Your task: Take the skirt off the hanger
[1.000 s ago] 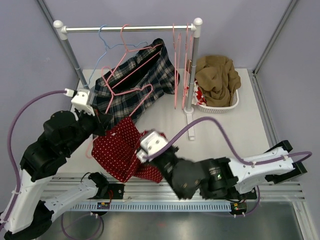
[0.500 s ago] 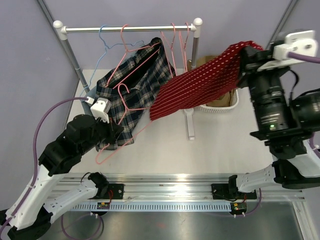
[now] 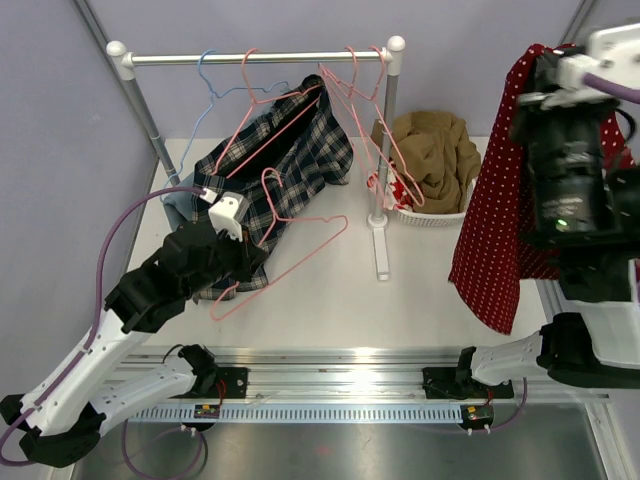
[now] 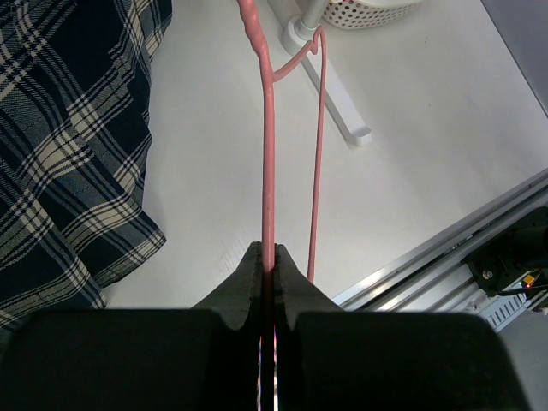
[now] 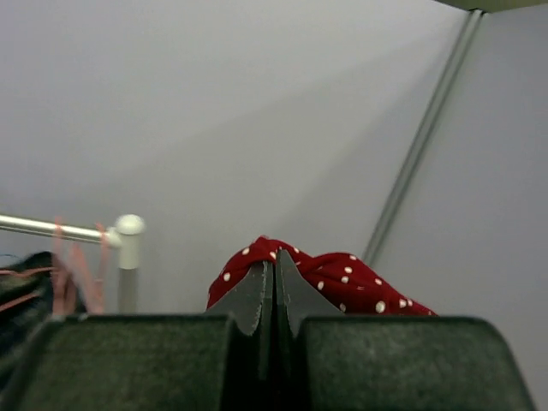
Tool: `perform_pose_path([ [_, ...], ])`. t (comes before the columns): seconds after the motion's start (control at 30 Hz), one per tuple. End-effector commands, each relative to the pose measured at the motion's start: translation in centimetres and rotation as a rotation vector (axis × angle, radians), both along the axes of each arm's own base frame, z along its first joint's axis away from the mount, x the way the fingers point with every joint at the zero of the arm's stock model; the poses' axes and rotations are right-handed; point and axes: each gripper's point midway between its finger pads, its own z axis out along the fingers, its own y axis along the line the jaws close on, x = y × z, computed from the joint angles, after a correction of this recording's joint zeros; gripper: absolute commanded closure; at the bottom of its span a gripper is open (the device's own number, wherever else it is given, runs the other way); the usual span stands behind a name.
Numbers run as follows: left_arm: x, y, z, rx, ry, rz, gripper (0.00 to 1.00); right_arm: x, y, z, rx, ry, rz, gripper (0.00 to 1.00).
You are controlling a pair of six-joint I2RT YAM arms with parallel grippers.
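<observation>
The red skirt with white dots [image 3: 497, 225] hangs free from my right gripper [image 3: 540, 62], which is raised high at the far right and shut on its top fold [image 5: 342, 278]. The skirt is off the hanger. My left gripper [image 3: 252, 262] is shut on the wire of the bare pink hanger [image 3: 300, 245], held low over the table left of centre. In the left wrist view the pink wire [image 4: 268, 154] runs straight out from between the closed jaws [image 4: 268, 257].
A rail [image 3: 260, 58] on white posts carries a plaid skirt [image 3: 280, 160] on a pink hanger, a blue hanger [image 3: 207, 80] and more pink hangers [image 3: 362, 90]. A white basket [image 3: 440, 213] with brown cloth [image 3: 435, 155] stands at the back right.
My right arm has swung the red skirt further right and up, so it now hangs straight down beside the basket. My left gripper has moved the bare pink hanger slightly down and right.
</observation>
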Motion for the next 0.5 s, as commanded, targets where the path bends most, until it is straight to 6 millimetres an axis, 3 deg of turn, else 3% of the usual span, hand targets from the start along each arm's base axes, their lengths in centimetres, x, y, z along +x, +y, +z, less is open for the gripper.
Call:
perform_pose_path([
  [0.0,0.7,-0.9,1.5,-0.052,-0.06,-0.001,1.0,5.8,4.0,-4.2,-0.317,0.071,-0.14,1.0],
  [0.07,0.6,-0.9,1.2,-0.047,-0.061,0.0,1.0,8.8,2.6,-6.3,-0.353,0.113,-0.243,1.0],
  [0.13,0.4,-0.9,1.2,-0.049,-0.06,-0.003,1.0,12.2,-0.8,-7.7,-0.269,0.158,-0.312,1.0],
  [0.2,0.1,-0.9,1.3,-0.046,-0.062,-0.013,1.0,14.2,-4.7,-7.7,-0.142,0.169,-0.35,1.0],
  [0.27,-0.1,-0.8,1.4,-0.038,-0.057,-0.017,1.0,16.1,-5.9,-8.0,-0.102,0.177,-0.375,1.0],
  [0.3,-0.1,-0.8,1.3,-0.03,-0.057,-0.023,1.0,17.0,-7.6,-8.0,-0.075,0.175,-0.414,1.0],
  [0.33,-0.3,-0.7,1.3,-0.026,-0.057,-0.032,1.0,18.9,-7.7,-8.9,-0.072,0.198,-0.425,1.0],
  [0.37,-0.3,-0.7,1.2,-0.016,-0.058,-0.034,1.0,19.0,-8.2,-7.5,-0.006,0.155,-0.395,1.0],
  [0.4,-0.3,-0.6,1.1,-0.009,-0.059,-0.036,1.0,19.7,-8.6,-7.5,0.014,0.155,-0.395,1.0],
  [0.43,-0.3,-0.5,1.1,-0.004,-0.059,-0.035,1.0,21.7,-9.6,-8.3,0.026,0.165,-0.416,1.0],
  [0.47,-0.3,-0.5,0.9,0.001,-0.059,-0.036,1.0,22.1,-9.5,-7.2,0.065,0.124,-0.389,1.0],
])
